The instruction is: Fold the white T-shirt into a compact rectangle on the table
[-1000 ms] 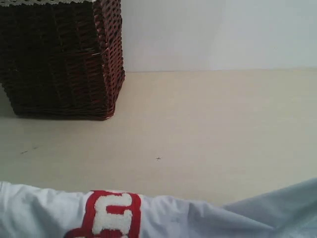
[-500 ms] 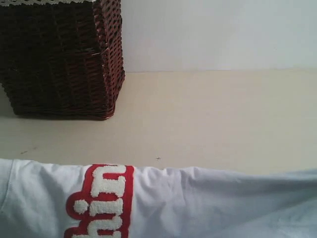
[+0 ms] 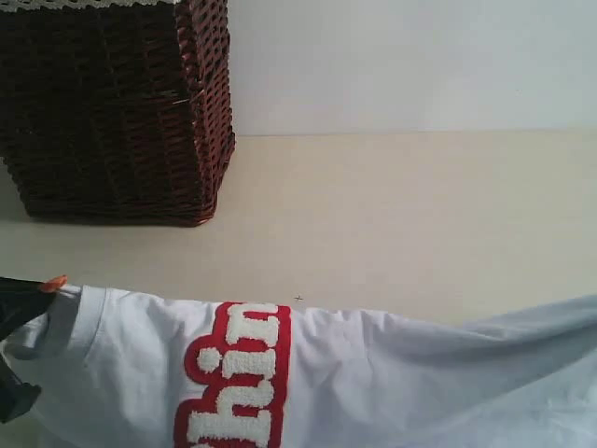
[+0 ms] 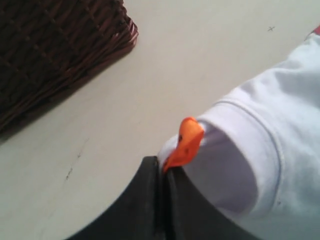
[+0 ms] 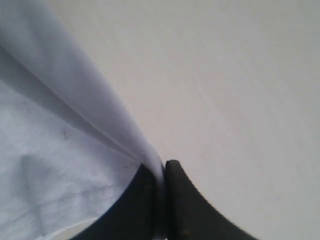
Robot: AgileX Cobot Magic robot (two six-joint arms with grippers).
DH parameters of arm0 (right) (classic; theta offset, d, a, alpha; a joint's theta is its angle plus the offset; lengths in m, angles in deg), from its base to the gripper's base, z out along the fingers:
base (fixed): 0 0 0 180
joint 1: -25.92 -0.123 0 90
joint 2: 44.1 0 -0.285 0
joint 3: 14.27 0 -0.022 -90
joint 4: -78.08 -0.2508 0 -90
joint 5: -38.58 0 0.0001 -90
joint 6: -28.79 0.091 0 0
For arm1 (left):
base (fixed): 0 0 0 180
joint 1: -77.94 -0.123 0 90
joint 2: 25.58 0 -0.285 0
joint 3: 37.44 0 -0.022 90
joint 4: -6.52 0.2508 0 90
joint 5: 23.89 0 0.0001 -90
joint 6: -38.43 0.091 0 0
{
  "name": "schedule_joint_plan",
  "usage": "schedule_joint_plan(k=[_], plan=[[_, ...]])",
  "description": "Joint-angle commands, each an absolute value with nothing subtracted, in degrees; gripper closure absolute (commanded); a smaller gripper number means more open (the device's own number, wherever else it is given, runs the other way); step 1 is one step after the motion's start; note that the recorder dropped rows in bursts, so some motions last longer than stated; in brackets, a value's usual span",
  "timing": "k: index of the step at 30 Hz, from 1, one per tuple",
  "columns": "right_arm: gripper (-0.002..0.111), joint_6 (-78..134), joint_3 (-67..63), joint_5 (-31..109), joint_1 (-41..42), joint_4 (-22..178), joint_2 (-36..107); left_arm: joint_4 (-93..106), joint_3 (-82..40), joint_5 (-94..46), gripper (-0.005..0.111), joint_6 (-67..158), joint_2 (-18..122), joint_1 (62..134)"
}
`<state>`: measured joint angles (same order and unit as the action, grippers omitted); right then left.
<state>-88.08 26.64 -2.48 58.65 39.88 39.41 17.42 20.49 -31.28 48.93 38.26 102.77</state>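
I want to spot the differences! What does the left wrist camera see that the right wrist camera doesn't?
Only the left wrist view shows the brown basket and the orange tag at the shirt's neck. Only the right wrist view shows a plain cloth fold. Both show the white T-shirt, the table, and a tool shut on the shirt: left tool, right tool.

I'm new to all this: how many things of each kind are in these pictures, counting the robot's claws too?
Shirts: 1, the white T-shirt
Baskets: 1, the wicker basket
Tables: 1, the table
Grippers: 2, the left gripper and the right gripper, each pinching the shirt
Total: 5
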Motion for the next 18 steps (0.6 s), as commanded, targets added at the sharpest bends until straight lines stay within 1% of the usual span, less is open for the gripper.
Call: schedule_joint_plan(k=[1, 7, 10, 14, 18], plan=[[0.108, -90.4, 26.7, -0.2, 58.9, 36.6, 41.6, 17.6, 20.6, -24.8, 0.107, 46.1, 44.2, 99.1], [0.108, -91.9, 26.7, 6.0, 58.9, 31.5, 44.5, 17.6, 20.4, -16.6, 0.107, 43.9, 48.4, 90.1], [0.108, -91.9, 26.6, 6.2, 58.9, 31.4, 46.2, 17.6, 20.4, -13.9, 0.107, 44.3, 50.2, 86.9], [0.108, -91.9, 26.6, 6.2, 58.9, 31.4, 48.8, 17.8, 20.4, -12.2, 0.107, 44.4, 52.9, 85.8], [0.108, -91.9, 26.6, 6.2, 58.9, 30.8, 50.9, 19.4, 20.4, -7.5, 0.107, 44.4, 56.2, 85.8]])
